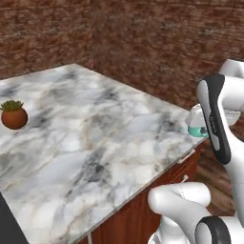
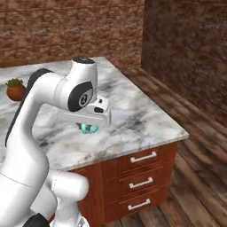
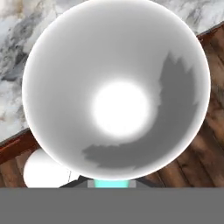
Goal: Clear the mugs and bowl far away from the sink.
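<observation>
Robot arm (image 2: 40, 119): glossy white rounded link shells, tubular and swollen at the joints. Joints are dark: a black band runs lengthwise down one link, and a black disc with a pale ring marking caps the joint (image 2: 82, 98) just above the jaws. A flat dark-grey cap tops that same joint housing. The hand (image 2: 91, 116) behind the jaws is a pale grey-white block with small dark recesses. Lower links near the base (image 1: 181, 200) are white, ending in a black collar.
</observation>
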